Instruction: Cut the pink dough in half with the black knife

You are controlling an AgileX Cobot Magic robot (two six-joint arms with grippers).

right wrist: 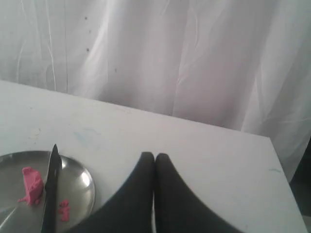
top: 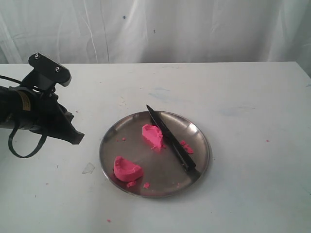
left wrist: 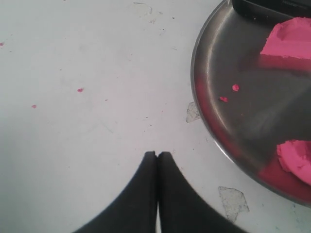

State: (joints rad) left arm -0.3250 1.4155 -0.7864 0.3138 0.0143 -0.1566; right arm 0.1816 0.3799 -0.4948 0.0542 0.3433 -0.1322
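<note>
Left gripper (top: 75,138), black, hovered over the flat white table (top: 48,194) at the far left, its two fingers pressed together with nothing between them. Bare tabletop lay between it and the plate. Round shallow steel plate (top: 103,150) sat near the middle of the table, well apart from every table edge, with open surface on all sides. Bright pink soft dough (top: 127,168) lay on the plate as two rough chunks, apart from each other: a low dished lump by the near-left rim, and a taller wedge (top: 152,135) nearer the centre. Small pink crumbs (top: 186,147) dotted plate and table. Slim all-black knife (top: 171,141) lay flat on the plate just right of the wedge, tip at the far rim, handle toward the near-right rim. Open tabletop ran from the plate to the right edge. Right gripper (right wrist: 154,155), seen only in its wrist view, was closed and empty high above the table, well away from the plate
</note>
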